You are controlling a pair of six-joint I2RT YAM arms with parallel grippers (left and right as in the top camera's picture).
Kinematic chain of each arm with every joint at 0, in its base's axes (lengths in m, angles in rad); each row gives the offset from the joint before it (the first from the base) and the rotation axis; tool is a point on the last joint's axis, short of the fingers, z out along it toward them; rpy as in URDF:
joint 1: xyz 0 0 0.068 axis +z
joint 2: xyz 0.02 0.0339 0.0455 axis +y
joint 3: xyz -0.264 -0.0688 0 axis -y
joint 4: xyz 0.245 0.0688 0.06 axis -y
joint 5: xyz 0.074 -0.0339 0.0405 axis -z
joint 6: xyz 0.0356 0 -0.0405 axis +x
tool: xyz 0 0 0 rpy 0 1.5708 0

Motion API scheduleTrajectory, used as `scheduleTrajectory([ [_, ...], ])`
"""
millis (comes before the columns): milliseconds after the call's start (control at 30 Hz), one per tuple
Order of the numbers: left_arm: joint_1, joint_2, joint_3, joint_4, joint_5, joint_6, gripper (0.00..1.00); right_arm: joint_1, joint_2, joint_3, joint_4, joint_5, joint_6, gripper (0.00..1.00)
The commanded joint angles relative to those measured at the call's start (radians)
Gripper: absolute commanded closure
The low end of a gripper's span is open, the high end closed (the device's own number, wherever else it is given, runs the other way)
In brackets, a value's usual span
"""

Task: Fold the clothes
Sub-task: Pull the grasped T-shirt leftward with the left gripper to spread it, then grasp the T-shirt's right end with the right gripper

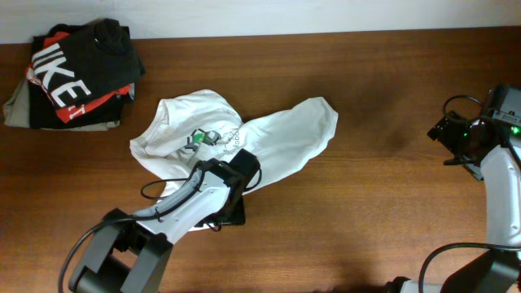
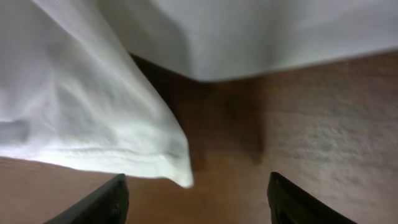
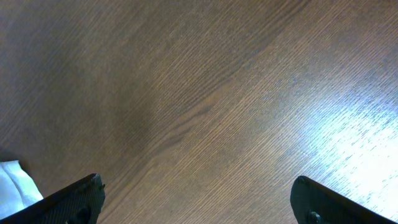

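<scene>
The white T-shirt [image 1: 281, 134] lies crumpled in the middle of the wooden table, with a small green-and-black print on its front. My left gripper [image 1: 244, 167] is open and empty at the shirt's near edge. In the left wrist view [image 2: 198, 199] a hemmed corner of the shirt [image 2: 93, 118] hangs just ahead of the fingers, not held. My right gripper [image 1: 446, 134] is open and empty at the far right, well apart from the shirt. The right wrist view [image 3: 199, 199] shows bare wood and a scrap of white cloth [image 3: 15, 183] at the lower left.
A black shirt with big white letters and red [image 1: 77, 69] lies on a grey-olive folded garment [image 1: 20, 110] at the back left corner. Brown wooden tabletop [image 1: 383, 212] lies between the white shirt and the right arm.
</scene>
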Motion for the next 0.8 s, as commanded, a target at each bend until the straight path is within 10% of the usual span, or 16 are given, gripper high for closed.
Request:
scheduleTrajectory([
  [0,0.089,0.022,-0.009,0.016,-0.027,0.003,0.44,-0.005,-0.004,0.009,0.003,0.012,0.005,0.01],
  [167,0.123,0.022,-0.089,0.116,0.068,0.047,0.49,-0.005,-0.004,0.009,0.003,0.012,0.005,0.01],
  [300,0.123,0.022,-0.122,0.151,0.077,0.046,0.99,-0.005,-0.004,0.009,0.003,0.012,0.005,0.01],
  [500,0.123,0.022,-0.122,0.169,0.052,0.045,0.99,-0.005,-0.004,0.009,0.044,-0.009,0.039,0.01],
  [633,0.123,0.022,-0.122,0.187,0.05,0.046,0.99,0.046,-0.003,0.005,0.047,-0.682,0.124,0.01],
  [767,0.123,0.022,-0.122,0.187,0.068,0.046,0.99,0.42,0.04,-0.061,0.034,-0.387,0.032,0.01],
])
